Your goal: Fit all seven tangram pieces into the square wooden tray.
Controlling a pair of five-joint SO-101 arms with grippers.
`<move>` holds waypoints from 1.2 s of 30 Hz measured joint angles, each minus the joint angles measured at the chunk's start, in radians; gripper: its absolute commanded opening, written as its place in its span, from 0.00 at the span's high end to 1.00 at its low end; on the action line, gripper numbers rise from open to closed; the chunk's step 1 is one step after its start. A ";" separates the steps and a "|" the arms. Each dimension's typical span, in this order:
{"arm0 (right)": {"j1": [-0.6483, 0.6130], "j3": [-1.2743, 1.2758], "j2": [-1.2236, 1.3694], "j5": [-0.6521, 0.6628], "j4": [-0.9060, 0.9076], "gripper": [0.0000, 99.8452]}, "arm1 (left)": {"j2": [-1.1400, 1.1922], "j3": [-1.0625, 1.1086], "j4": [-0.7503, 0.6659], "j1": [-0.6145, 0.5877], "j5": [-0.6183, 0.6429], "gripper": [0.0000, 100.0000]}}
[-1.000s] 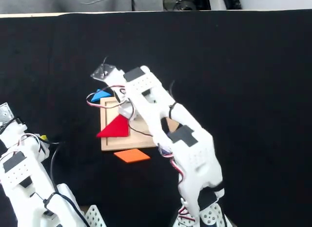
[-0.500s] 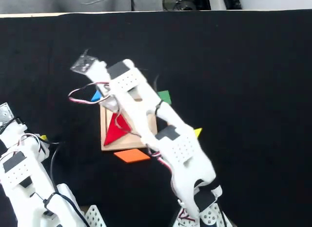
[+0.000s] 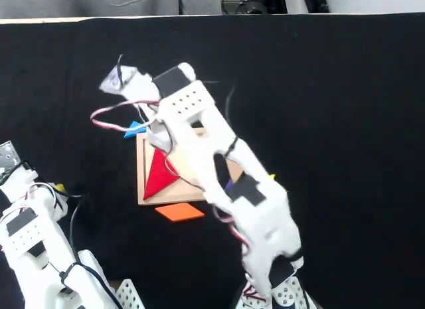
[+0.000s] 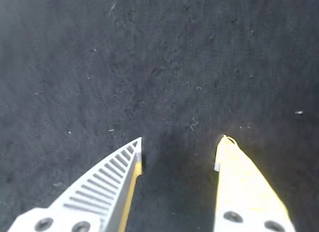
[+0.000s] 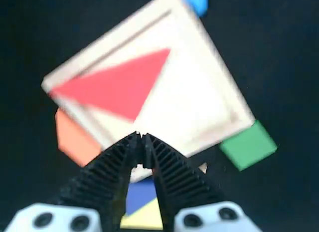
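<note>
High view: one piece seated in the tray (image 3: 159, 201), the others outside it

The black-covered tabletop (image 3: 332, 90) is taken first. The right arm (image 3: 219, 176) is stretched from the near edge out across the tray. The left arm (image 3: 26, 236) is folded at the near left corner.

The square wooden tray is set between the tabletop's middle and its left edge. Inside it the red triangle (image 3: 159, 174) is laid, toward the rim that faces the left edge. Whether it sits flat and square to that rim cannot be told. The floor beside it is seen as bare wood.

The other pieces are found on the cloth. The orange piece (image 3: 179, 211) is placed just beside the tray's near rim. The green square (image 5: 248, 144) is seen just beside one corner of the tray. The light blue triangle (image 3: 136, 129) is placed just beside the tray's far left corner. A dark blue piece (image 5: 141, 194) and a yellow piece (image 5: 144, 221), touching one another, are seen under the right gripper (image 5: 141, 137).

That gripper is clenched on nothing, its black fingers pressed tip to tip, and it is held above the tray. The left gripper (image 4: 179, 142) is released, its fingers spread over bare cloth with nothing between them.

One piece of seven is judged placed. Five are counted outside the tray, and the seventh cannot be made out, so most of the fitting is judged undone.
</note>
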 measured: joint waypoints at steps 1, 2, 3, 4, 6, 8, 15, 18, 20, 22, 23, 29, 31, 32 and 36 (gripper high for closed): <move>0.003 0.072 -0.055 0.002 -0.012 0.99 | 0.000 0.000 -0.003 0.000 0.000 0.76; 0.005 0.150 -0.115 0.003 -0.029 0.99 | 0.000 0.000 -0.003 0.000 0.000 0.76; 0.005 0.236 -0.167 0.005 -0.064 0.99 | 0.000 0.000 -0.006 0.000 0.000 0.76; 0.003 0.325 -0.221 0.008 -0.104 0.99 | 0.000 0.000 -0.006 0.000 0.000 0.76; 0.002 0.506 -0.301 0.008 -0.204 0.99 | 0.000 0.000 -0.006 0.000 0.000 0.76; 0.002 0.694 -0.345 0.006 -0.315 0.99 | 0.000 0.000 -0.006 0.000 0.000 0.76; 0.002 0.879 -0.328 -0.061 -0.522 0.99 | 0.000 0.000 -0.006 0.000 0.000 0.76; 0.002 0.838 -0.245 -0.074 -0.528 0.99 | 0.000 0.000 -0.006 0.000 0.000 0.76; 0.002 0.792 -0.186 -0.075 -0.526 0.99 | 0.000 0.000 -0.006 0.000 0.000 0.76; -0.002 0.740 -0.132 -0.084 -0.520 0.99 | 0.000 0.000 -0.006 0.000 0.000 0.76; -0.008 0.712 -0.106 -0.094 -0.511 0.99 | 0.000 0.000 -0.006 0.000 0.000 0.76; -0.037 0.578 -0.034 -0.141 -0.500 0.99 | 0.000 0.000 -0.006 0.000 0.000 0.76; -0.037 0.549 -0.032 -0.141 -0.500 0.99 | 0.000 0.000 -0.006 0.000 0.000 0.76; -0.035 0.537 -0.032 -0.141 -0.500 0.99 | 0.000 0.000 -0.006 0.000 0.000 0.76; -0.035 0.502 -0.032 -0.141 -0.500 0.99 | 0.000 0.000 -0.006 0.000 0.000 0.76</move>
